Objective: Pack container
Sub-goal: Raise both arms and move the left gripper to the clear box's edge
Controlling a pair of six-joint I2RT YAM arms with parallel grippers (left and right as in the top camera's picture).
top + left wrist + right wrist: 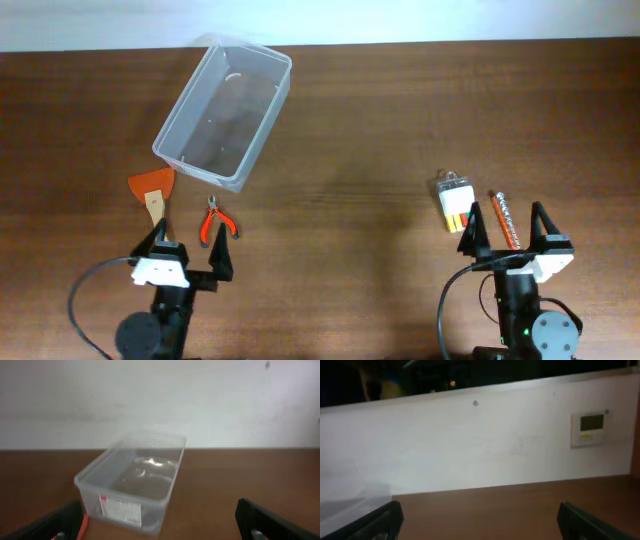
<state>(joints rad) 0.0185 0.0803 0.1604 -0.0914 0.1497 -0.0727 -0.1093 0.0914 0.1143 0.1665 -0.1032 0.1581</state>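
Across a dark brown wooden counter (350, 130), nothing has yet been packed. At far left, an orange triangular scraper with a pale wooden handle (152, 190) lies just beside the near corner of the clear, translucent plastic rectangular container (222, 115). The container stands lidless and empty at the left rear, set at an angle. Small red-handled pliers (215, 222) lie near its front wall. Nearer the camera, the left end effector (189, 243) is poised with its fingers spread apart, holding nothing. Well to the right, a small clear packet of coloured pieces (455, 205) and a slim orange-and-silver rod-like tool (503, 218) lie side by side, far from the container. The right end effector (479, 510), fingers likewise apart and empty, sits close by them. Judging by this layout, all four loose items are left to pick up and place inside; the job stands at its start.
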